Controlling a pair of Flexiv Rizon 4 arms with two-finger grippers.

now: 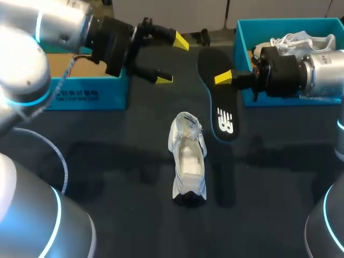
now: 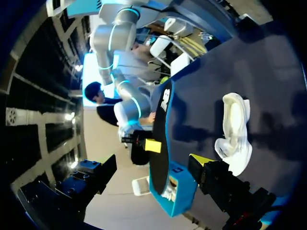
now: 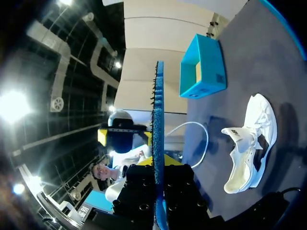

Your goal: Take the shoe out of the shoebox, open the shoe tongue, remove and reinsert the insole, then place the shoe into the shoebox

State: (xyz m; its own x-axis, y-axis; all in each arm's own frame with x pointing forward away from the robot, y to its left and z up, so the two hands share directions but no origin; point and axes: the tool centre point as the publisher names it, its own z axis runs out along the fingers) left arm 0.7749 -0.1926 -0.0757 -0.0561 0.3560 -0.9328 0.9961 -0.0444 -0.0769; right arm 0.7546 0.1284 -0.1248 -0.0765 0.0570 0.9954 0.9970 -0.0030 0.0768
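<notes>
A white shoe (image 1: 188,158) lies on the dark table (image 1: 107,161) near the middle, its opening facing up. Held above the table, the black insole (image 1: 221,110) with a blue edge has my right gripper (image 1: 224,78) shut on its side. In the right wrist view the insole (image 3: 158,110) stands edge-on between the fingers of that gripper (image 3: 158,165), with the shoe (image 3: 249,143) to the right of it. My left gripper (image 1: 172,59) hangs open and empty to the left of the insole's top end. In the left wrist view the insole (image 2: 160,129) is ahead of this gripper (image 2: 156,163), and the shoe (image 2: 232,129) lies to the right of it.
A blue shoebox (image 1: 243,59) at the back right holds another white shoe (image 1: 301,43). A second blue box (image 1: 86,94) stands at the back left under my left arm. A white cable (image 1: 62,161) curves over the table's left part.
</notes>
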